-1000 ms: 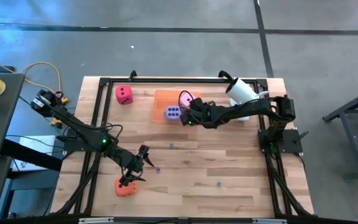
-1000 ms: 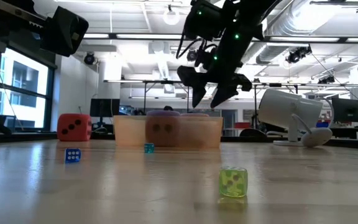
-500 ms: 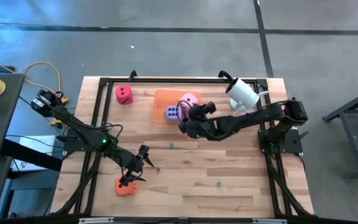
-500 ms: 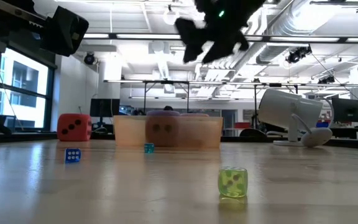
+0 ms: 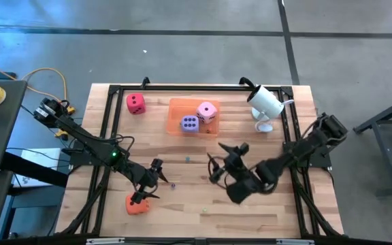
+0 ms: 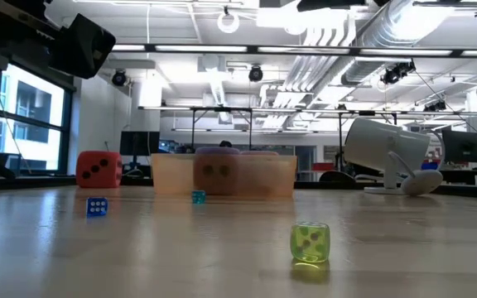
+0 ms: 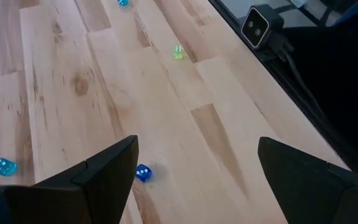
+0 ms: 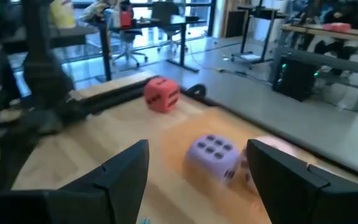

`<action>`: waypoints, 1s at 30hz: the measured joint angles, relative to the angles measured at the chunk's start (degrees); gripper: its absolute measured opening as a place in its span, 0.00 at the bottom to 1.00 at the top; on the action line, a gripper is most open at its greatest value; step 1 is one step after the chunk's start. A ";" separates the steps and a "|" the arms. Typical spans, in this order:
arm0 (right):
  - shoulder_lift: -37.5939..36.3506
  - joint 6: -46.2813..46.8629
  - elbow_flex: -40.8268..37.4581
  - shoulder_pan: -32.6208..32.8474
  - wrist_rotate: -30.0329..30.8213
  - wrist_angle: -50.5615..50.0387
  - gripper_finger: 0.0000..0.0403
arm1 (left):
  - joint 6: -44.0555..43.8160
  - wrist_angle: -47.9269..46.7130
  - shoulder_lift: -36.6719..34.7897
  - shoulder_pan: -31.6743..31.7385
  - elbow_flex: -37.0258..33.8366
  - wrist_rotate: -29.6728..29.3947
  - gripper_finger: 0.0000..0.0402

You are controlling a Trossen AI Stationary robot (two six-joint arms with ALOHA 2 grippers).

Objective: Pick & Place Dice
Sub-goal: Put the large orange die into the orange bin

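Note:
The orange tray point(image 5: 175, 109) at the table's far middle holds the purple die point(image 5: 189, 123) and the light pink die point(image 5: 207, 111), both resting on its floor. The red die point(image 5: 135, 103) stands on the wood left of the tray. The orange die point(image 5: 135, 206) lies near the front left. My left gripper point(image 5: 144, 193) hangs open just over the orange die's far side; between its fingers point(image 7: 110, 174) shows a small blue die on the wood. My right gripper point(image 5: 224, 158) is open above the table's middle and points at the tray with the purple die point(image 8: 213, 155).
Small dice lie scattered on the wood: blue point(image 6: 97, 206), teal point(image 6: 198, 196), green point(image 6: 310, 242). A white lamp-like device point(image 5: 264, 103) stands at the far right, right of the tray. A black frame point(image 5: 114, 90) runs around the tabletop.
My right gripper has drawn back from the tray, where it stood over the pink die, toward the table's near edge. It has risen out of the low view's top and swung round. The pink and purple dice stay in the tray. My left gripper has kept its place.

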 joint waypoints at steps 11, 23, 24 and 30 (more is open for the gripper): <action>6.29 6.97 -0.50 2.97 -0.80 -1.81 0.64 | -2.08 0.15 0.00 -0.28 0.00 0.57 0.81; 6.93 7.37 -0.46 0.73 -5.36 -1.65 0.64 | 7.33 4.01 0.00 -3.69 0.00 2.77 0.81; 6.93 7.38 -0.46 0.74 -5.41 -1.62 0.64 | 7.33 4.05 0.00 -3.92 0.00 2.77 0.81; 6.93 7.37 -0.46 0.78 -5.41 -0.74 0.64 | 7.37 4.83 0.00 -4.98 0.00 2.09 0.83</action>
